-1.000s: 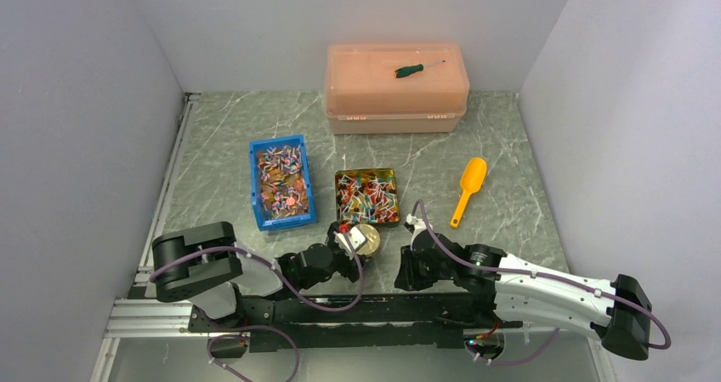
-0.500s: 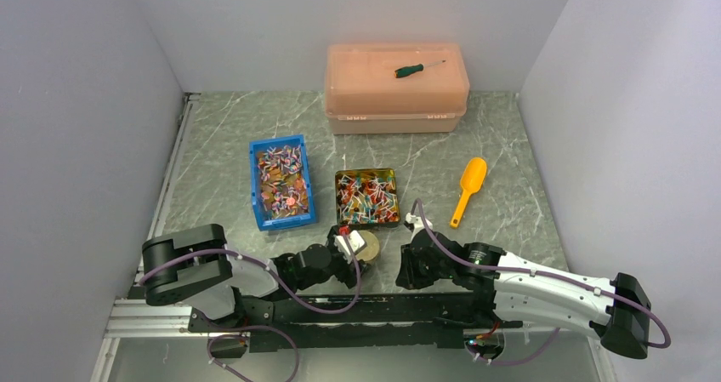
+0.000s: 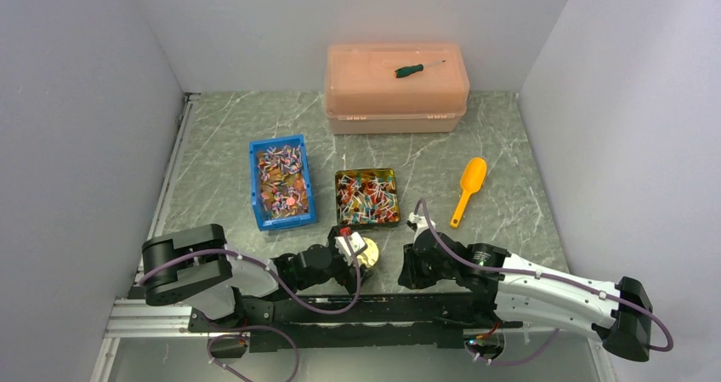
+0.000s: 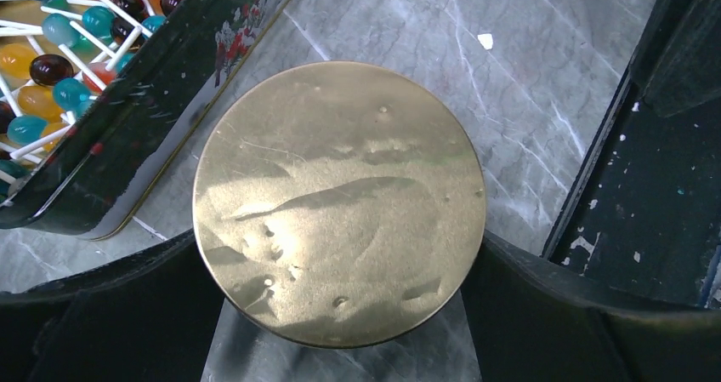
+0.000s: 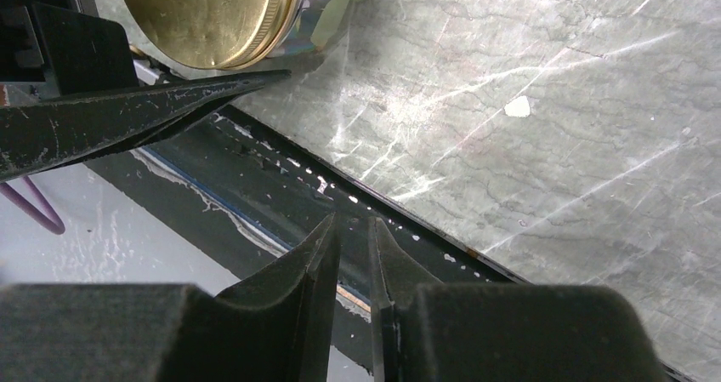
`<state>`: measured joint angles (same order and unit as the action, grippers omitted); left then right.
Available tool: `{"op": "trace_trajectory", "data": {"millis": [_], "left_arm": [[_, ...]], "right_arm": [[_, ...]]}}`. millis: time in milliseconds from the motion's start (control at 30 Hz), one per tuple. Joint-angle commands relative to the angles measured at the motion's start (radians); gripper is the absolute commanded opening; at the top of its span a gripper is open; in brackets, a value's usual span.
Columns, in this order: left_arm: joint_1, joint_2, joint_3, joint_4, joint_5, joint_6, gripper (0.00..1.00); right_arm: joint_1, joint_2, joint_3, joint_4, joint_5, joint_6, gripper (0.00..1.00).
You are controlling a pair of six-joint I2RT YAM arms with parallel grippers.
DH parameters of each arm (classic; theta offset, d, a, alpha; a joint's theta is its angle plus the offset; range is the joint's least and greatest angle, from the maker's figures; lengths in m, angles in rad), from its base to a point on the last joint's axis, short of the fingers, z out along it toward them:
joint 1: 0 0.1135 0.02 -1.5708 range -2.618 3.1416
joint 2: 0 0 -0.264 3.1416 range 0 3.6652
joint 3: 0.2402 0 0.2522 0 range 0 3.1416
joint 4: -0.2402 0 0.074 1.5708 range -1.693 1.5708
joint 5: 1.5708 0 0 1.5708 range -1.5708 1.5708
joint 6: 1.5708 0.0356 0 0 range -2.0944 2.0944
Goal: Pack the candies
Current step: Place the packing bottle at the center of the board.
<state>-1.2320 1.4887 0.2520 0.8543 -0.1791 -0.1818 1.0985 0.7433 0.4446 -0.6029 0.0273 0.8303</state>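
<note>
The candies lie in two heaps: one in a blue bin (image 3: 281,182) and one in a dark square tin (image 3: 366,196). The tin's candies (image 4: 51,67) also show at the upper left of the left wrist view. My left gripper (image 3: 357,251) (image 4: 340,314) is open around a round gold-lidded jar (image 3: 366,250) (image 4: 340,203), just in front of the tin and low over the table. My right gripper (image 3: 406,268) (image 5: 353,229) is shut and empty, over the table's front edge, to the right of the jar (image 5: 204,16).
An orange plastic scoop (image 3: 468,191) lies right of the tin. A peach lidded box (image 3: 396,88) stands at the back with a green-handled screwdriver (image 3: 417,69) on top. The black mounting rail (image 5: 281,178) runs along the front edge.
My left gripper has moved the gold-lidded jar slightly down and nearer, and the left arm's base has turned. The right arm has barely moved.
</note>
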Motion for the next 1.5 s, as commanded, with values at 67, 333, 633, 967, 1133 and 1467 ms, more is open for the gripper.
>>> {"op": "trace_trajectory", "data": {"millis": [67,333,633,967,1133,1467], "left_arm": [[0.000,-0.060,0.018,-0.024,0.026,-0.031,0.99],[0.000,-0.157,0.036,-0.188,0.066,-0.043,1.00],[0.000,-0.326,0.063,-0.423,0.053,-0.076,0.99],[0.000,-0.511,0.183,-0.786,-0.089,-0.116,0.99],[0.001,-0.573,0.287,-0.959,-0.183,-0.141,0.99],[0.035,-0.533,0.610,-1.352,-0.266,-0.149,0.99]], "right_arm": [[0.001,-0.019,0.059,-0.027,0.040,-0.015,0.22],[0.001,-0.011,0.076,-0.028,0.054,-0.032,0.23],[0.001,0.016,0.104,-0.014,0.064,-0.057,0.27],[0.000,0.041,0.190,-0.058,0.159,-0.080,0.62],[-0.001,0.064,0.253,-0.078,0.194,-0.111,1.00],[-0.018,0.152,0.427,-0.156,0.279,-0.186,1.00]]}}
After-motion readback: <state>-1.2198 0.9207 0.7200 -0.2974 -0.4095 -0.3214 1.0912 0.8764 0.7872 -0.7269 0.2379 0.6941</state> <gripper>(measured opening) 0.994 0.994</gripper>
